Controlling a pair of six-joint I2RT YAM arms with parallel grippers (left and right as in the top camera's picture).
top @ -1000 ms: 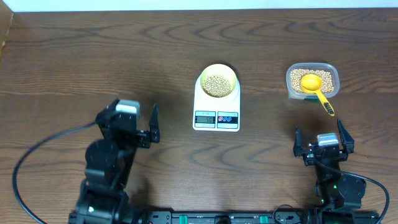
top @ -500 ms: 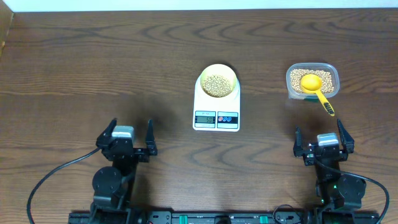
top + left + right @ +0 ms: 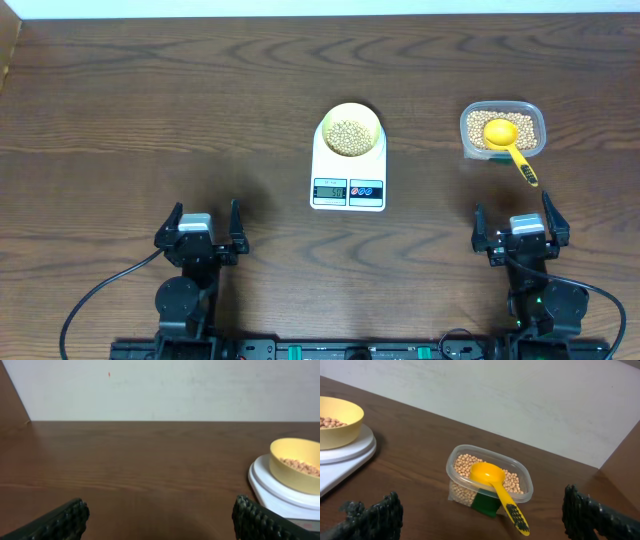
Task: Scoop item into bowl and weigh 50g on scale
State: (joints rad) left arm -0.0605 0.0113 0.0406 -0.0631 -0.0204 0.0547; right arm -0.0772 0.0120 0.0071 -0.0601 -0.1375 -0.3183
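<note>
A pale yellow bowl holding beige beans sits on the white scale at the table's middle; its display is lit but unreadable. The bowl and scale show at the right of the left wrist view, and the bowl at the left of the right wrist view. My left gripper stands open and empty near the front left. The right gripper is open and empty at the front right, short of the tub.
A clear plastic tub of beans stands at the right with a bright yellow scoop resting in it, handle over the near rim. The tub and scoop lie ahead of the right gripper. A pale wall borders the table's far edge.
The left arm has drawn back toward the front edge and folded down, its gripper open throughout. The right arm has not moved.
</note>
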